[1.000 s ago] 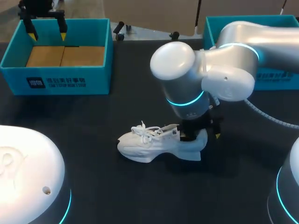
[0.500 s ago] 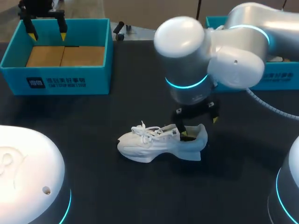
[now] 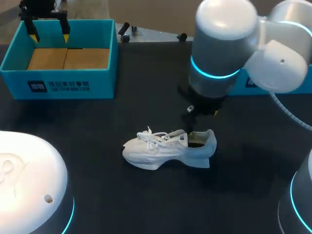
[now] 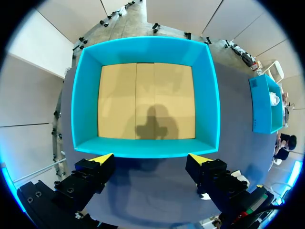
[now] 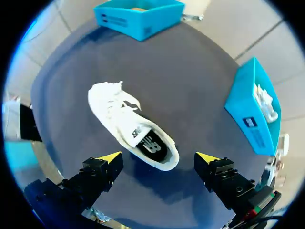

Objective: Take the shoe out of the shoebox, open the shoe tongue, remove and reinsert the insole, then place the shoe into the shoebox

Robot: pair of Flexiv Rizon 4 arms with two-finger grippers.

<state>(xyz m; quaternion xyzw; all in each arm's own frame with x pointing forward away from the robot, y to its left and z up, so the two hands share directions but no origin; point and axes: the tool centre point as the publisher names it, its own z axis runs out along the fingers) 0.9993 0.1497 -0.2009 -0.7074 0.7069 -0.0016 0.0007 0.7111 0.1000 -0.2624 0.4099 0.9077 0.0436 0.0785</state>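
Note:
A white laced shoe (image 3: 165, 147) lies on its sole on the dark table, toe toward my left side. Its insole (image 5: 150, 145), dark with pale print on it, shows in the heel opening. My right gripper (image 3: 202, 113) hangs open just above the heel, touching nothing. In the right wrist view the shoe (image 5: 128, 126) lies below and ahead of the right gripper (image 5: 158, 157). My left gripper (image 3: 49, 35) stands open over the near side of the left teal shoebox (image 3: 63, 85). Beneath the left gripper (image 4: 151, 160), the box (image 4: 145, 148) holds only its cardboard floor.
A second teal box (image 5: 252, 119) stands at the table's right with another white shoe (image 5: 267, 102) in it; in the head view my right arm covers most of that box (image 3: 253, 83). Bare table surrounds the shoe.
My right gripper has opened, let go of the shoe's heel and risen up and slightly to the left. The shoe stays where it was. My left arm has not moved.

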